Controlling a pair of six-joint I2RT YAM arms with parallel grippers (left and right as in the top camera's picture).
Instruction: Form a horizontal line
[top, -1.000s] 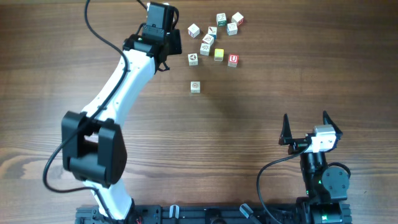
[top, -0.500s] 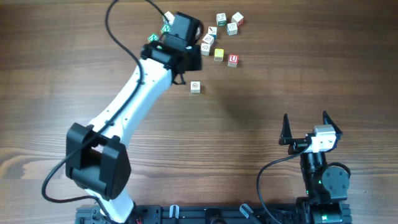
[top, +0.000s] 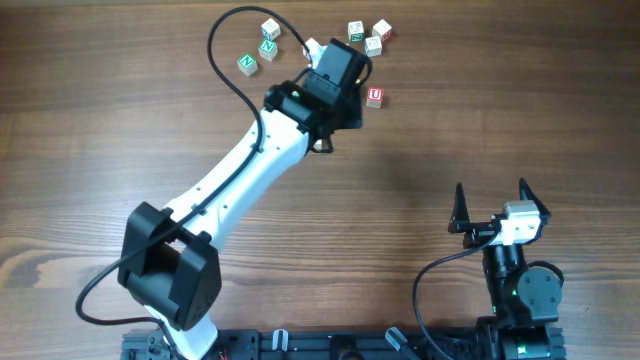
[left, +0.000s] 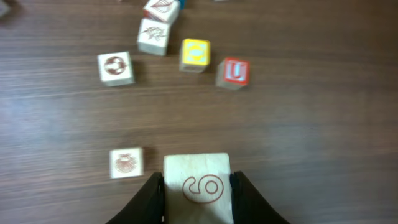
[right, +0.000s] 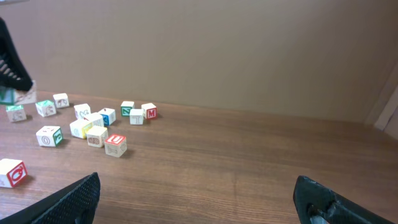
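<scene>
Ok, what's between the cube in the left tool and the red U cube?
Nothing: the left wrist view shows only bare wooden table between the cube with a red looped mark, gripped by the left tool, and the red U cube.

nearest cube cropped below, mark maybe swirl

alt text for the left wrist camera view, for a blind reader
The left pincer grips a white cube with a brown looping mark, low in the middle of the frame, against a dark wood table. Left of it lies a shell cube; farther off are a yellow cube, a red U cube and other white cubes.
</scene>
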